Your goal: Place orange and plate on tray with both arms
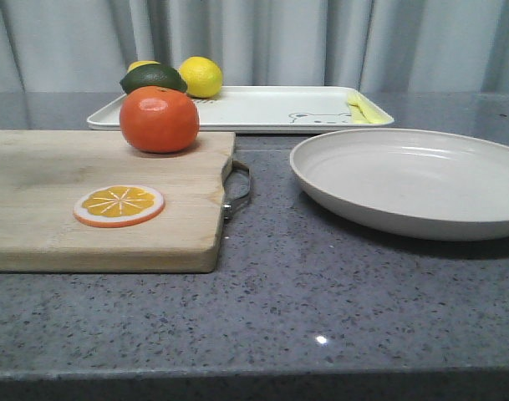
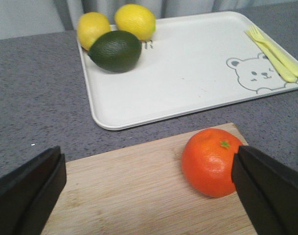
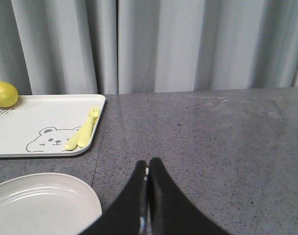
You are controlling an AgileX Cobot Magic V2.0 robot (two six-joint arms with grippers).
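Left gripper point(image 2: 149, 196) spread wide, a black finger point(image 2: 29, 191) at each lower corner of its frame; right gripper point(image 3: 147, 196) pressed closed, bottom centre of its frame

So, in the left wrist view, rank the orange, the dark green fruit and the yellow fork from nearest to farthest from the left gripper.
1. The orange, on the cutting board, beside one of the left gripper's open jaws.
2. The dark green fruit, on the tray's far corner.
3. The yellow fork, at the tray's opposite end.
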